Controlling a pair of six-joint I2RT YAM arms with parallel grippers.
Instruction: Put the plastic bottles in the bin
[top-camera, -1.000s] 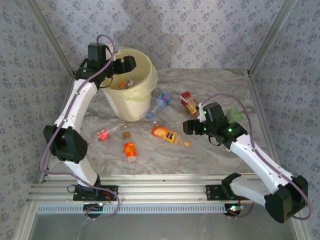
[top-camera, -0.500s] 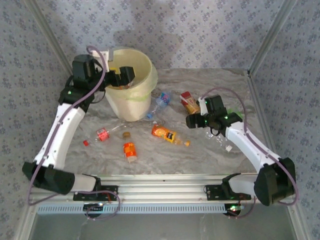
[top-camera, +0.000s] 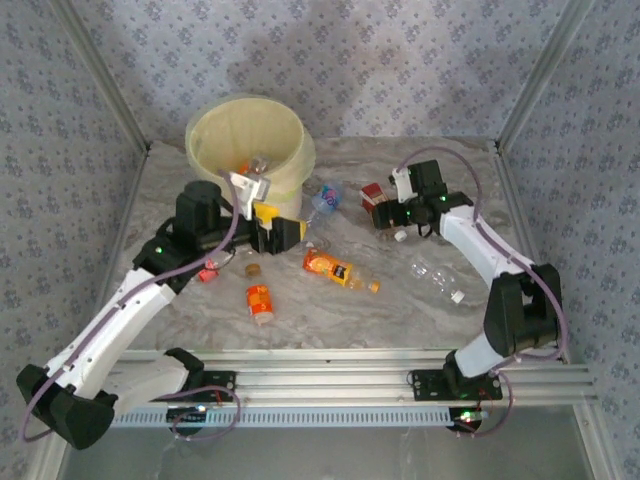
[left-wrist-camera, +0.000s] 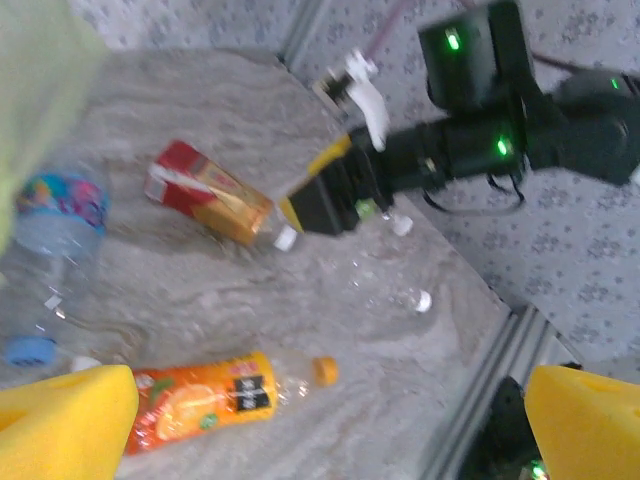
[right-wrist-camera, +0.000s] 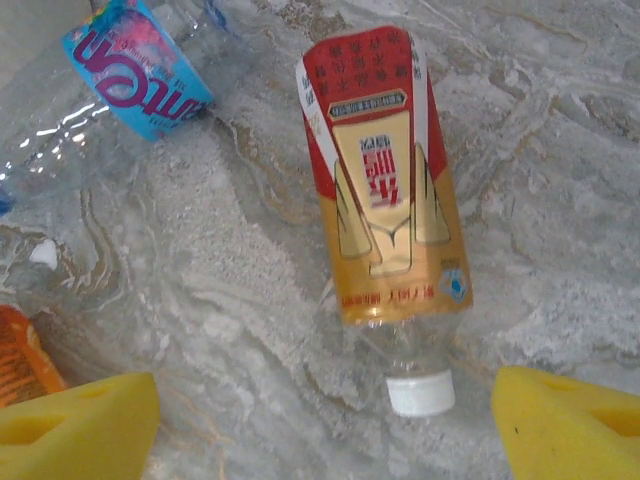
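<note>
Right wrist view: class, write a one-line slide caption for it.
Open right gripper poised above a red-and-gold labelled bottle lying on the marble table, a blue-labelled bottle nearby.

Left gripper (top-camera: 290, 230): withdrawn from over the bin (top-camera: 290, 160), now high over the table in front of it, jaws wide.
Right gripper (top-camera: 378, 215): moved back to the red-gold bottle (right-wrist-camera: 385, 200), jaws apart.

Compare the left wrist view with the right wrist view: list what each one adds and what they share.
Left wrist: the right gripper, open, and the orange bottle at full length. Right wrist: the label print on the red-and-gold bottle, sharp and close. Shared: that bottle and the blue-labelled bottle, both lying on the marble table.
</note>
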